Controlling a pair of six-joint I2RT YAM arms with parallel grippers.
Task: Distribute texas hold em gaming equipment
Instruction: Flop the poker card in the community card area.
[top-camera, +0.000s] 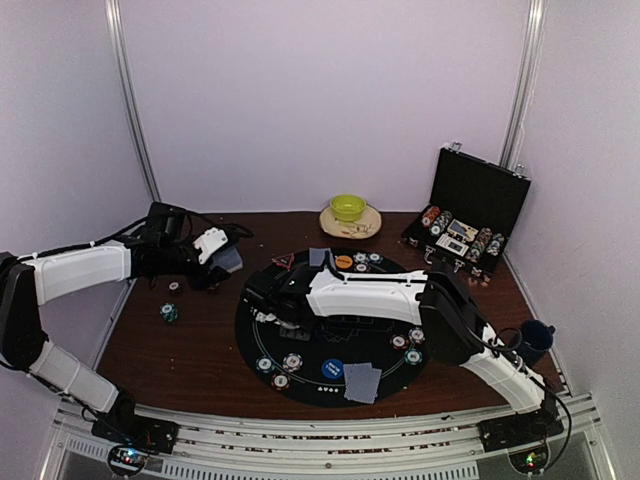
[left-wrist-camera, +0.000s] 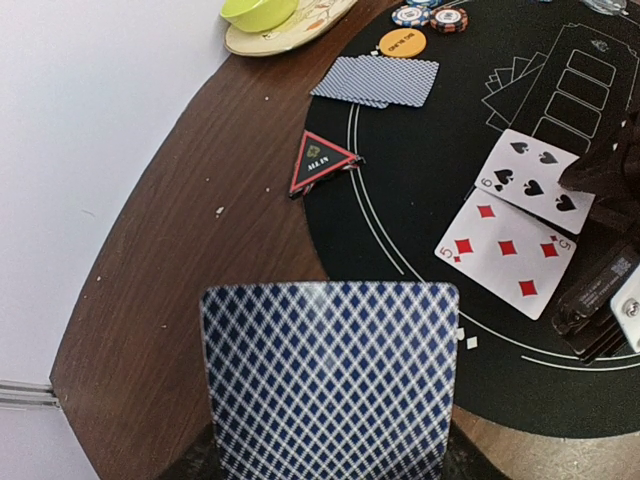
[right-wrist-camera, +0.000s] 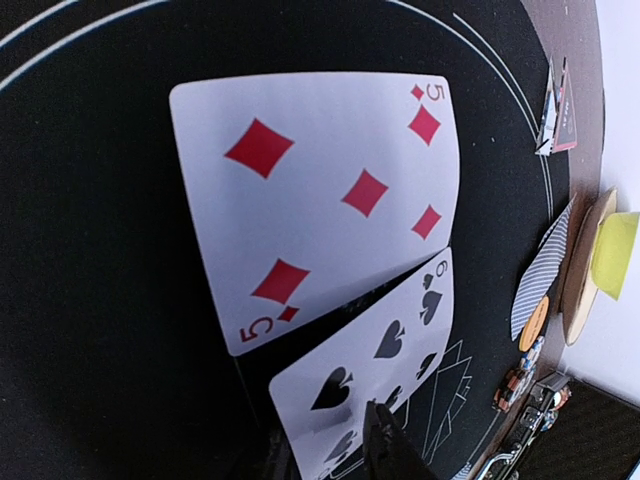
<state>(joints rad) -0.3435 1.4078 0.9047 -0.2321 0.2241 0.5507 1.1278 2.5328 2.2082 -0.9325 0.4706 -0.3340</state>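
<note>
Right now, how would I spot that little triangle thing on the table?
Find the round black mat on the brown table. Straddling its far-left edge lies the red triangle marker, near some face-down cards. It is the only three-cornered piece, red-rimmed with a black centre; everything nearby is round or rectangular.

Face-up card (right-wrist-camera: 320, 200): "5" with diamonds is printed. Second card (right-wrist-camera: 375, 370): "6" with spades. "ALL IN" is read on the red triangle marker (left-wrist-camera: 322, 160).
</note>
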